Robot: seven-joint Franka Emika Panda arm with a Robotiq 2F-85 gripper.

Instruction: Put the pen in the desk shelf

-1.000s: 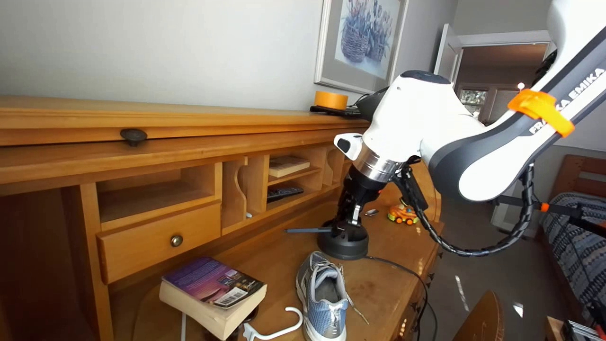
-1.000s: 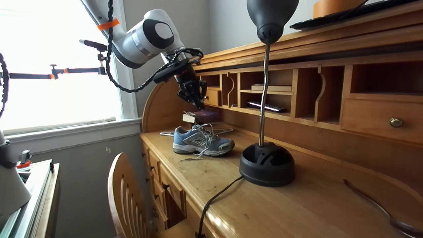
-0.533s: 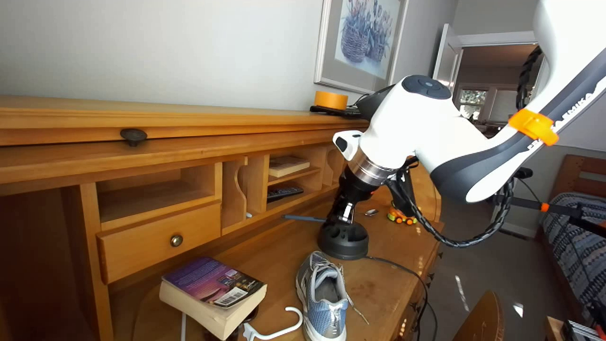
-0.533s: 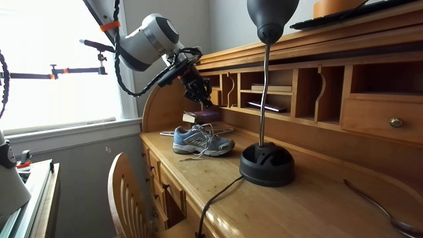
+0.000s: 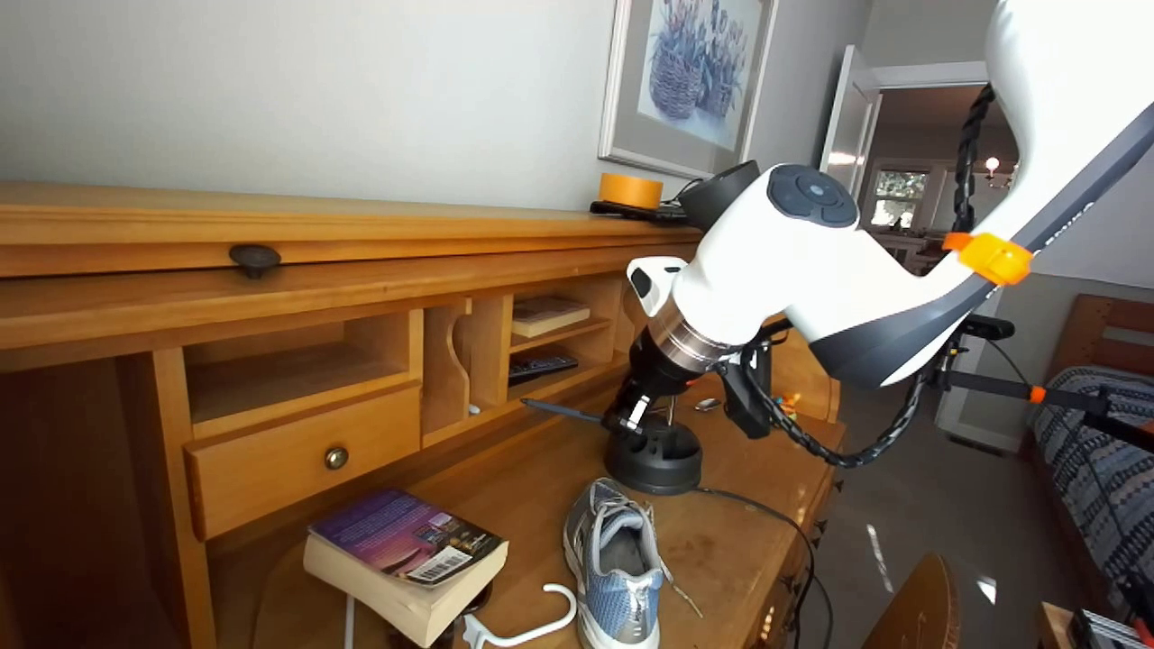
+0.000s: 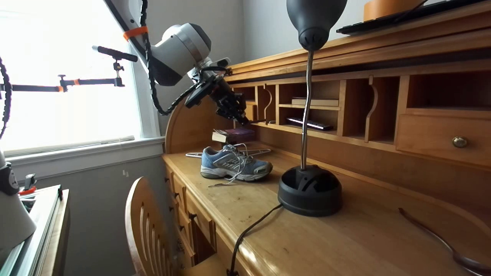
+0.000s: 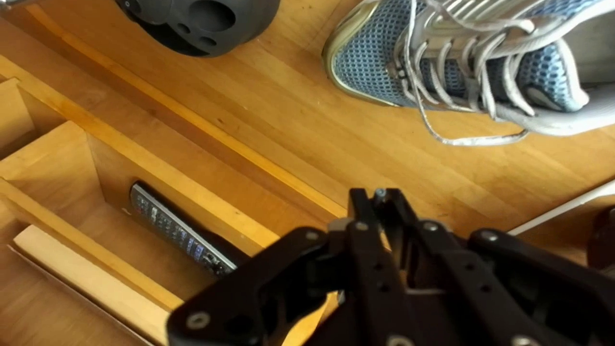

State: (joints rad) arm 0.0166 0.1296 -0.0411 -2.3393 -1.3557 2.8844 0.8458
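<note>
Above the desk (image 6: 368,237), hand (image 7: 378,201) clamped on pen (image 5: 562,410), its tip near desk shelf (image 5: 492,350)

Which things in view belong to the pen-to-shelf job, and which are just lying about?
Part of the job:
pen, held in the gripper
desk shelf, where the pen should go

Just lying or standing about:
sneaker
purple-covered book
white hanger
remote, inside that shelf
lamp base

The wooden desktop (image 6: 345,245) carries a sneaker (image 6: 234,165), a black lamp base (image 6: 310,197), a spoon (image 6: 460,258) and a white hanger (image 7: 586,198)
</note>
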